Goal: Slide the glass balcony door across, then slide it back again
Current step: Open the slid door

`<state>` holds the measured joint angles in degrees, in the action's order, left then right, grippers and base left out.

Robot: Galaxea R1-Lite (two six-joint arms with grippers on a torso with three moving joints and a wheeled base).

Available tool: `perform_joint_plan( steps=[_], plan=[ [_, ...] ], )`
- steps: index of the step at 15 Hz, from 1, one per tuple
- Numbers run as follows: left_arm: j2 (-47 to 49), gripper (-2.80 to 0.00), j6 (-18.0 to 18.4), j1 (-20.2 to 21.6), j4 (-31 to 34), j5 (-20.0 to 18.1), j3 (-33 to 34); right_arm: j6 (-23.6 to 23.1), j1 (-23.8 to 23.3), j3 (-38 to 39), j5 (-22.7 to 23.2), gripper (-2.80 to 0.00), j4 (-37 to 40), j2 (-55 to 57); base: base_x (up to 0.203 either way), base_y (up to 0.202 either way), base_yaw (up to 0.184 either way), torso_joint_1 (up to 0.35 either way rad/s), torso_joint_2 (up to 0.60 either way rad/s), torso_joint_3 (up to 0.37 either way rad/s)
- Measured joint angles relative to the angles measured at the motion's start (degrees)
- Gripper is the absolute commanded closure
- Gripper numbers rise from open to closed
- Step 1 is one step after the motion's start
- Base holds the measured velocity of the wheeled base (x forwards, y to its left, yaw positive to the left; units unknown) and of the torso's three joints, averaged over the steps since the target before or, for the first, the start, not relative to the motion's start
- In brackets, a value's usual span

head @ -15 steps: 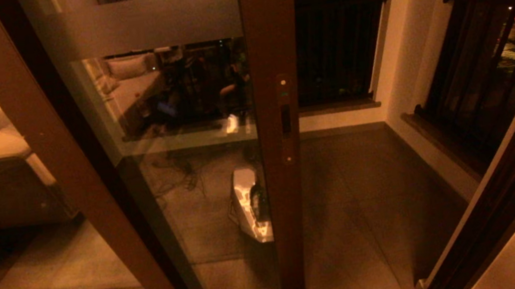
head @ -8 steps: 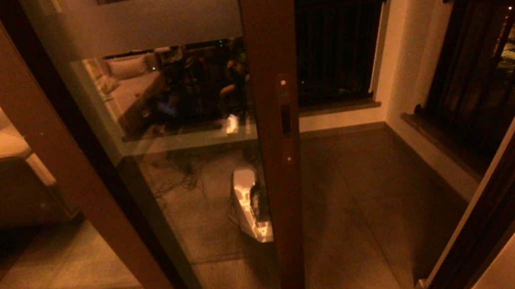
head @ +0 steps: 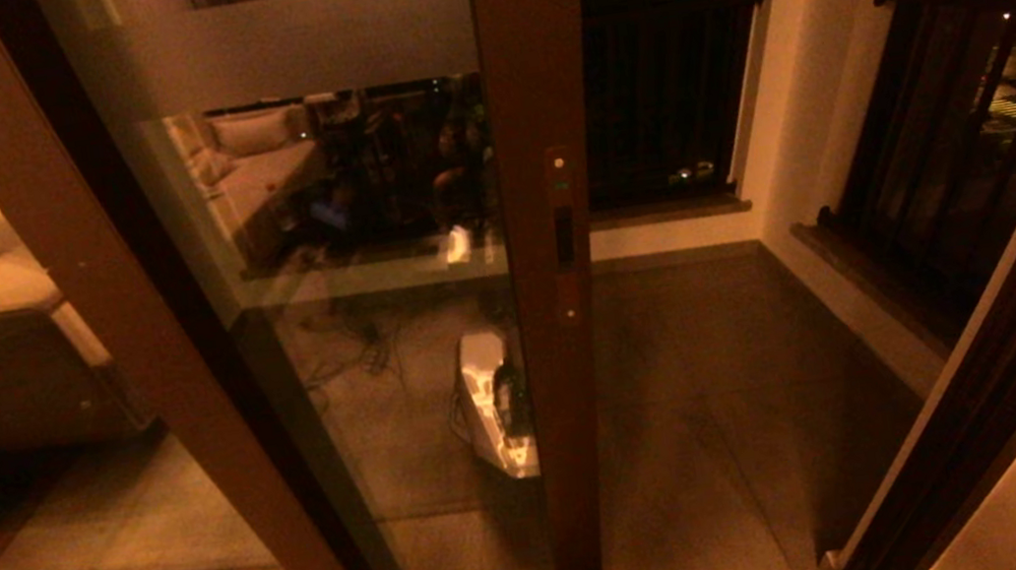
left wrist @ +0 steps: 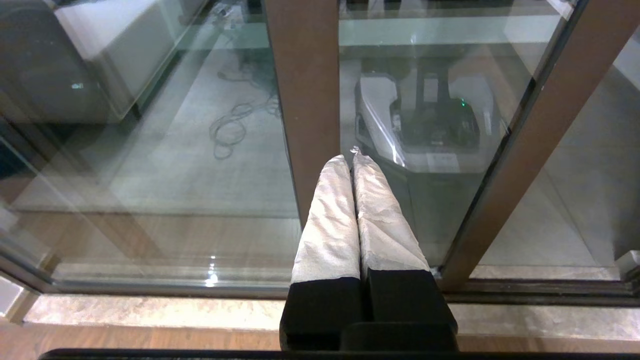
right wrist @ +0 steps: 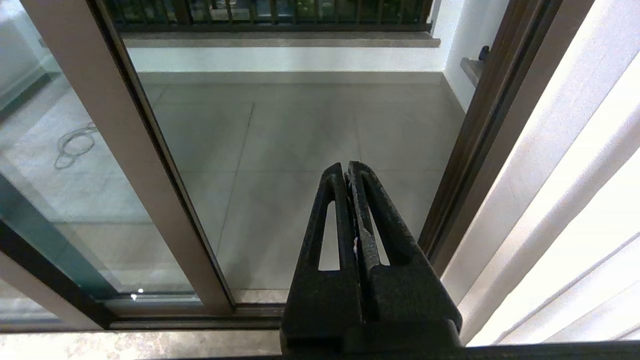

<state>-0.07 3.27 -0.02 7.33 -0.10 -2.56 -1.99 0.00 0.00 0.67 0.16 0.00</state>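
The glass balcony door (head: 387, 272) is standing partly across the opening, its handled stile (head: 560, 248) sitting near the middle of the head view with the balcony floor (head: 715, 415) lying bare to its right. The left claw (left wrist: 352, 159) is hanging with its wrapped fingers (left wrist: 330, 220) pressed together, gripping nothing, just short of a brown frame post. The right claw (right wrist: 347, 167) is likewise closed and empty, pointing at the open gap beside the door's edge.
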Motion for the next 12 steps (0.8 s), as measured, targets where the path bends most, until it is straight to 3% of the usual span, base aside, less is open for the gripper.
perform_joint_plan(
  steps=[6, 9, 12],
  plan=[
    [0.0, 0.0, 1.5, 0.0, 0.1, -0.7, 0.0, 0.0, 0.0, 0.0, 0.0, 0.0, 0.1, 0.0, 0.0, 0.0, 0.0, 0.0, 0.0, 0.0],
    [0.1, 0.0, 6.5, 0.0, 0.4, -1.7, -0.6, 0.0, 0.0, 0.0, 0.0, 0.0, 0.1, 0.0, 0.0, 0.0, 0.0, 0.0, 0.0, 0.0],
    [3.9, 0.0, 10.0, 0.1, 0.7, -2.5, -10.0, 0.0, 0.0, 0.0, 0.0, 0.0, 0.1, 0.0, 0.0, 0.0, 0.0, 0.0, 0.0, 0.0]
  ],
)
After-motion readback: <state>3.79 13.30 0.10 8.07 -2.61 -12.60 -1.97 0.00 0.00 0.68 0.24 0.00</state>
